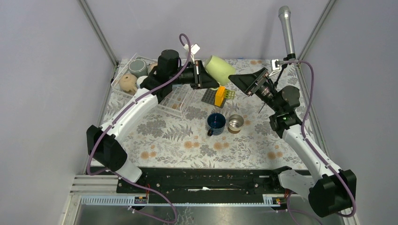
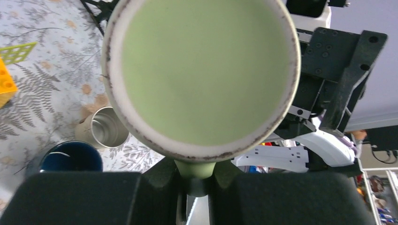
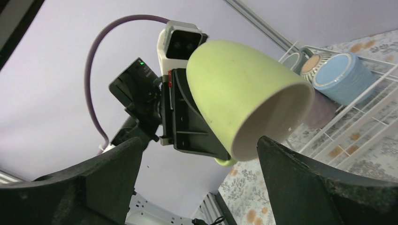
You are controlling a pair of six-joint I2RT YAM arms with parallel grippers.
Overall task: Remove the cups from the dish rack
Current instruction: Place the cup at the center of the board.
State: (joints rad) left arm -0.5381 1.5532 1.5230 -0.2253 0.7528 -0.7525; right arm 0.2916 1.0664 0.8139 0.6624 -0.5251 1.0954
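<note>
A navy mug (image 1: 216, 123) and a steel mug (image 1: 235, 123) stood on the tabletop (image 1: 178, 140). Beyond, the left gripper (image 2: 196, 180) pinched the handle of the pale green mug (image 1: 219, 69), holding it aloft facing the spread, empty right gripper (image 1: 244, 80). Farther left, the dish rack (image 1: 180, 101) held other mugs (image 1: 137, 68).

Top view high behind the arm bases, looking down on the whole table (image 1: 178, 136); left wrist close up, facing straight at the base of the pale green mug (image 2: 202, 75); right wrist low, tilted up at that mug's side, dish rack (image 3: 361, 111) behind; mug shared by all three.
</note>
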